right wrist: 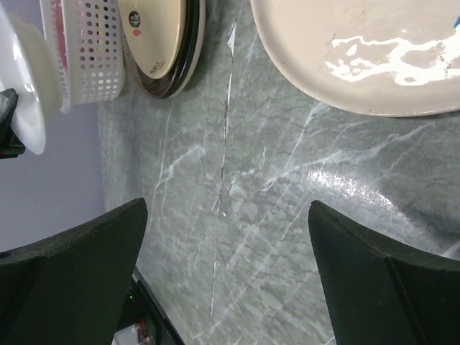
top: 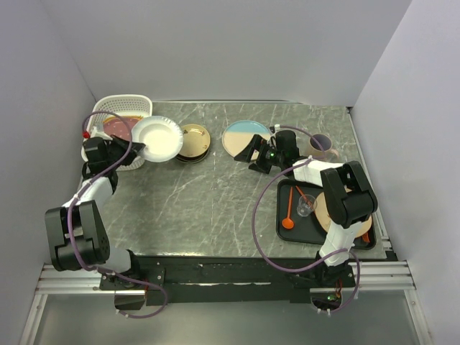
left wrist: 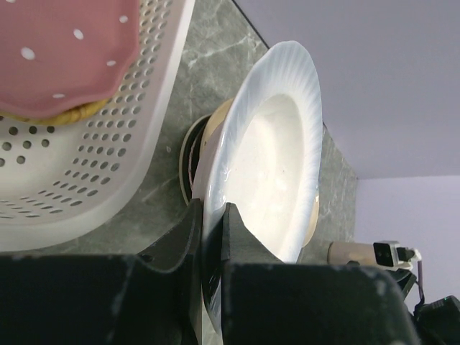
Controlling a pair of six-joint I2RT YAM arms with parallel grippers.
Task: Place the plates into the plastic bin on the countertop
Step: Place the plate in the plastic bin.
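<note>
My left gripper (left wrist: 212, 215) is shut on the rim of a white fluted plate (left wrist: 269, 165), which it holds tilted in the air just right of the plastic bin (left wrist: 86, 180). In the top view the white plate (top: 157, 139) hangs between the bin (top: 122, 108) and a stack of tan dark-rimmed plates (top: 194, 141). A pink polka-dot plate (left wrist: 57, 50) lies inside the bin on top of something orange-brown. My right gripper (right wrist: 226, 215) stands open over bare countertop (right wrist: 273, 180), close beside the blue-and-cream plate (top: 246, 136), with nothing between its fingers.
A black tray (top: 298, 230) at the right front carries an orange spoon (top: 288, 215), a glass and other items. A cup (top: 320, 146) stands behind the right arm. White walls close in the counter at the left, back and right.
</note>
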